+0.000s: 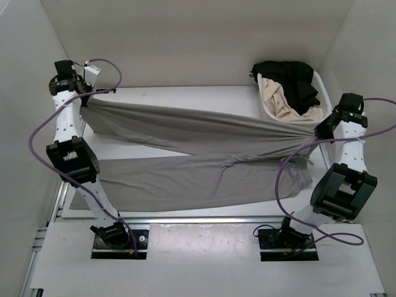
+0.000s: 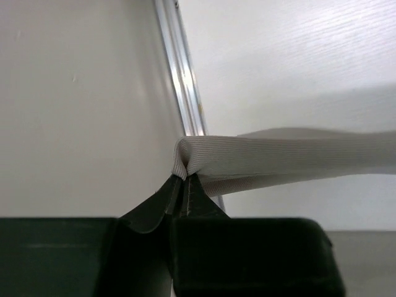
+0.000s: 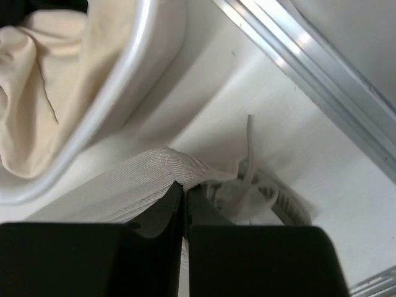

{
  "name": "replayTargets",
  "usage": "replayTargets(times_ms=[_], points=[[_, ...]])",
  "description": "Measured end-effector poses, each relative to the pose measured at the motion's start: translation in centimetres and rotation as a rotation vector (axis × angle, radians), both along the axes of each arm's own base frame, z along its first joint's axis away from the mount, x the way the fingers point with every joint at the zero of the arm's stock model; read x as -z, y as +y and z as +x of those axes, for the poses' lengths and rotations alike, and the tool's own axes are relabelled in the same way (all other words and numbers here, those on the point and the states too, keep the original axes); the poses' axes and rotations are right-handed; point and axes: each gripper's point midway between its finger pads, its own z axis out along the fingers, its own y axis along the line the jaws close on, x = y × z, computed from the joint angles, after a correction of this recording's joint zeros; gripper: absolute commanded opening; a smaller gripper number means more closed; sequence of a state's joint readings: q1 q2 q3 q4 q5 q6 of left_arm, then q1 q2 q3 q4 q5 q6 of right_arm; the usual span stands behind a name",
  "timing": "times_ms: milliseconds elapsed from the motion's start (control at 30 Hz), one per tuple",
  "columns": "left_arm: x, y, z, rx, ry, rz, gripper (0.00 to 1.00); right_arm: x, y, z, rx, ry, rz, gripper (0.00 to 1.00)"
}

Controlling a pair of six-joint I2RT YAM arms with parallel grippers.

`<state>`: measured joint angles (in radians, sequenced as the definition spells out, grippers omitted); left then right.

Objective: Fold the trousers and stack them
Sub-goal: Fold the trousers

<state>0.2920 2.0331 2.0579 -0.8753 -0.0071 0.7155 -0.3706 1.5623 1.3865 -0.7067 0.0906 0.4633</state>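
Top external: grey trousers (image 1: pixel 185 179) taut between left tool (image 1: pixel 92 94) and right tool (image 1: pixel 317 131), both tight on their ends.

Plain grey trousers (image 1: pixel 185 154), white basket (image 1: pixel 322 93), beige garment (image 1: pixel 278 99), black garment (image 1: pixel 291 74), purple cables (image 1: pixel 37 136)

You see the right tool (image 3: pixel 185 190) clamped tight on a raised fold of the grey trousers (image 3: pixel 145 172), with a pale drawstring (image 3: pixel 249 139) standing up just beside it. Near the fold, a white basket (image 3: pixel 133 59) on the tabletop (image 3: pixel 291 142) holds a beige garment (image 3: pixel 34 93).
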Motion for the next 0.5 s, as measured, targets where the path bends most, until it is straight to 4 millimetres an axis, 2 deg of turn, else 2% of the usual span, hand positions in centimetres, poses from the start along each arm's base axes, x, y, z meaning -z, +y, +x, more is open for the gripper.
replayTargets(times_ms=[67,133,267,367,500], points=[[-0.8,0.9,-1.9,-0.021,-0.013,0.008,0.14,0.1,0.2,-1.2,0.005,-0.002,0.014,0.0],[-0.5,1.9,-4.6,-0.052,0.014,0.005,0.14,0.3,0.4,-2.5,0.01,-0.006,0.031,0.0],[2.5,3.3,-10.4,-0.111,0.107,-0.033,0.14,1.0,1.2,-4.3,0.004,-0.008,0.07,0.0],[5.3,3.3,-14.8,-0.146,0.189,-0.075,0.14,2.8,2.3,-6.0,-0.005,0.017,0.109,0.0],[6.7,2.9,-19.1,-0.161,0.233,-0.101,0.14,5.3,3.3,-8.6,0.011,0.054,0.167,0.0]])
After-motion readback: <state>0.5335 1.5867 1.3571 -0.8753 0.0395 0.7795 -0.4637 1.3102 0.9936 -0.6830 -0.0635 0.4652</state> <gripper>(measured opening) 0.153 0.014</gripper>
